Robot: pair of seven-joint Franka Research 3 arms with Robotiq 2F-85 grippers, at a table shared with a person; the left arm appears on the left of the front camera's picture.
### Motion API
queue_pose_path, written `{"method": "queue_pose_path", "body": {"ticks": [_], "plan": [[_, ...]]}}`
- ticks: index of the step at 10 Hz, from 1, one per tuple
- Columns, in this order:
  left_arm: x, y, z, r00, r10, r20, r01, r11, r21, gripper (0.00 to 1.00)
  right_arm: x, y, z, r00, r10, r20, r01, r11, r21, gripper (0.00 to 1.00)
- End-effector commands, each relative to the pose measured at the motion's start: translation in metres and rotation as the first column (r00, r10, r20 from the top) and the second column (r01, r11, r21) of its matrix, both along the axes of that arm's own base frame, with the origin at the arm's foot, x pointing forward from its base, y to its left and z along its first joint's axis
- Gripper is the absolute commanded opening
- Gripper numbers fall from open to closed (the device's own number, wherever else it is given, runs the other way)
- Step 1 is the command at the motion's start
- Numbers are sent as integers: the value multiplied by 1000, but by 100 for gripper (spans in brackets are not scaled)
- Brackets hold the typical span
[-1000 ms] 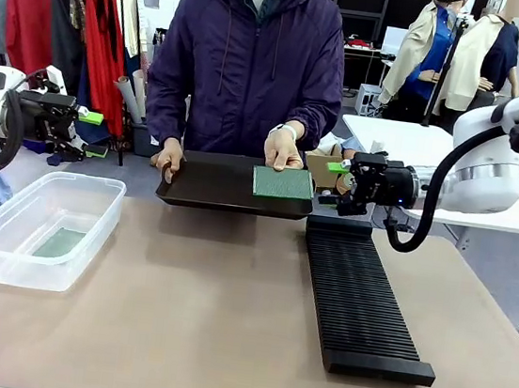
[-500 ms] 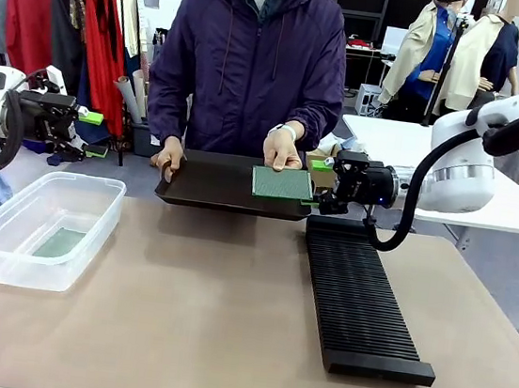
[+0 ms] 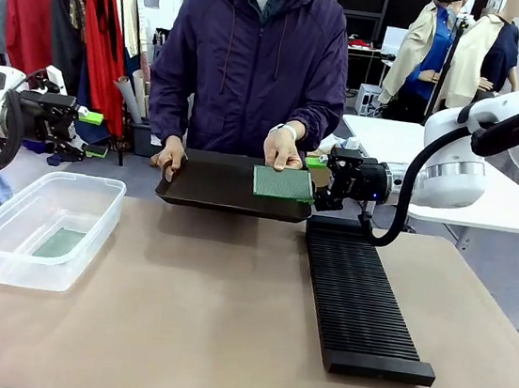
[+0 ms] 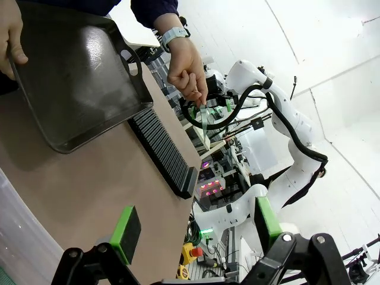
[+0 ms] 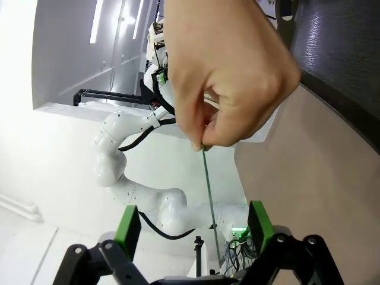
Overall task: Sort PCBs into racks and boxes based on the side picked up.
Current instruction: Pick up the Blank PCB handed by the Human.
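Note:
A person's hand (image 3: 283, 150) holds a green PCB (image 3: 282, 184) flat over the right end of a black tray (image 3: 213, 184). My right gripper (image 3: 315, 184) is at the board's right edge, open. In the right wrist view the PCB (image 5: 208, 190) shows edge-on, hanging from the hand (image 5: 231, 77) between my green pads (image 5: 127, 228), which stand wide apart and clear of it. My left gripper (image 3: 84, 120) hovers open at the far left, above the clear box (image 3: 6, 248), which holds another PCB (image 3: 59, 243). The long black rack (image 3: 361, 296) lies right of centre.
The person's other hand (image 3: 169, 158) grips the tray's left end. The tray is held up above the table's far edge, just left of the rack's far end. In the left wrist view the tray (image 4: 77, 77) and rack (image 4: 163, 151) lie ahead of my open left gripper (image 4: 196, 228).
My right gripper has moved left toward the person, from beside the tray to the PCB's right edge. The left arm, tray and box have not moved.

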State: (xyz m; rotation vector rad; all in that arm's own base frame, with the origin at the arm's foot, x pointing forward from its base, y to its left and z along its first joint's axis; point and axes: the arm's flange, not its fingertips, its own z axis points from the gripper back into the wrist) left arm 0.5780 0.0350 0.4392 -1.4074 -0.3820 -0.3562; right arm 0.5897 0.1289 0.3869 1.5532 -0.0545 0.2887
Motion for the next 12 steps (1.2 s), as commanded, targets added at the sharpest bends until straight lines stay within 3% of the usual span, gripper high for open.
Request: {"method": "queue_pose_path", "body": {"ticks": [1,4,5,12], "plan": [[-1,1,2,1000,4,3,-4,1000,2,100,10,7,4,1000,-18,-18,18,1000,-14,74],[-1,1,2,1000,4,3,-4,1000,2,100,14,11,2,999,-48,-23,48,999,-22,14],[-1,1,2,1000,4,3,-4,1000,2,100,15,11,2,998,-52,-22,52,998,-19,0],[-1,1,2,1000,4,3,-4,1000,2,100,15,12,0,995,-84,-45,83,996,-27,0]]}}
